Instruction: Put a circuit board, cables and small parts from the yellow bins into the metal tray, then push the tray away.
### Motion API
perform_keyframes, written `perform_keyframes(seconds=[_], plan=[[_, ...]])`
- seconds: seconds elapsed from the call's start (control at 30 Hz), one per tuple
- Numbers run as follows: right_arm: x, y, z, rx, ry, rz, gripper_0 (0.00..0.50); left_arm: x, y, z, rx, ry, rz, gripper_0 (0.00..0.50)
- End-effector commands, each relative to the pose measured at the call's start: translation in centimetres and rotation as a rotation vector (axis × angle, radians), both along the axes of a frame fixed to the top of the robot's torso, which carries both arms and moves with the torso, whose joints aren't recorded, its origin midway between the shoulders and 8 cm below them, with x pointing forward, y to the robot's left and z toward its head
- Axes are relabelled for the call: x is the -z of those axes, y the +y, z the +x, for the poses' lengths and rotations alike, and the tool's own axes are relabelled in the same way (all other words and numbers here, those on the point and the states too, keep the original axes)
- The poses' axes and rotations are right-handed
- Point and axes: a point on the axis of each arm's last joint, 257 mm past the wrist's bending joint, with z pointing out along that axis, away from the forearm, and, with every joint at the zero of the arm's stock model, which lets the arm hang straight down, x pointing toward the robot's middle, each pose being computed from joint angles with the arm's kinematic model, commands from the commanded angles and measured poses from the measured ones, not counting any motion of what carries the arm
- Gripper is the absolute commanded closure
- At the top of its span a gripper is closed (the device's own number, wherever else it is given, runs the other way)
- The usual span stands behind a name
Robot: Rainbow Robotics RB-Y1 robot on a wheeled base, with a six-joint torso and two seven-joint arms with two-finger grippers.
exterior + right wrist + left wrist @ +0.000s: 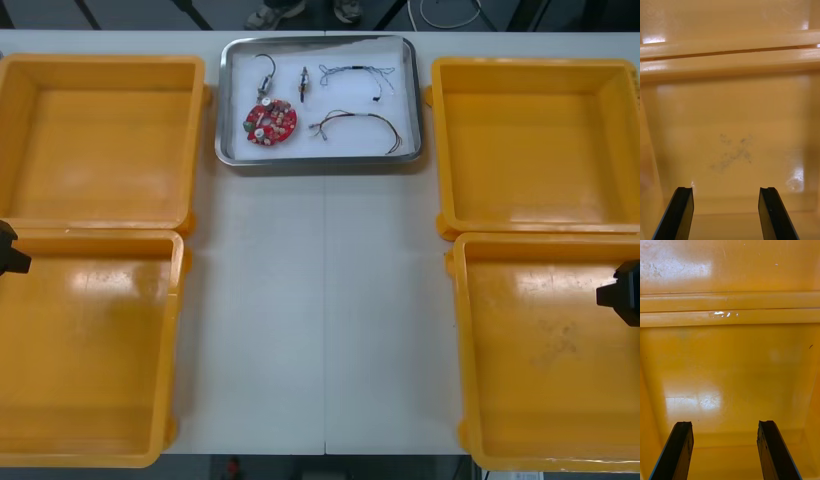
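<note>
Tray at the table's far edge holds a circuit board, cables and small metal parts. Left end effector and right end effector hang open, empty, over the near yellow bins.

The left end effector and right end effector hang parted wide, one at each side.

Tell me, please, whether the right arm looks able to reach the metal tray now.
Probably yes. The right gripper hangs open over the near right yellow bin, and only that bin's wall, the far right bin and bare table lie between it and the metal tray. The left gripper is parked opposite.
</note>
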Motion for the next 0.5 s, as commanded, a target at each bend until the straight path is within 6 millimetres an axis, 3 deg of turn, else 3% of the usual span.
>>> perform_keyframes(seconds=[0.03, 0.5], plan=[[0.28, 0.78, -0.68, -0.003, 0.002, 0.007, 0.000, -1.71, 1.28, -0.25, 0.010, -0.028, 0.053, 0.000], [0.28, 0.78, -0.68, -0.003, 0.002, 0.007, 0.000, -1.71, 1.28, -0.25, 0.010, -0.028, 0.053, 0.000]])
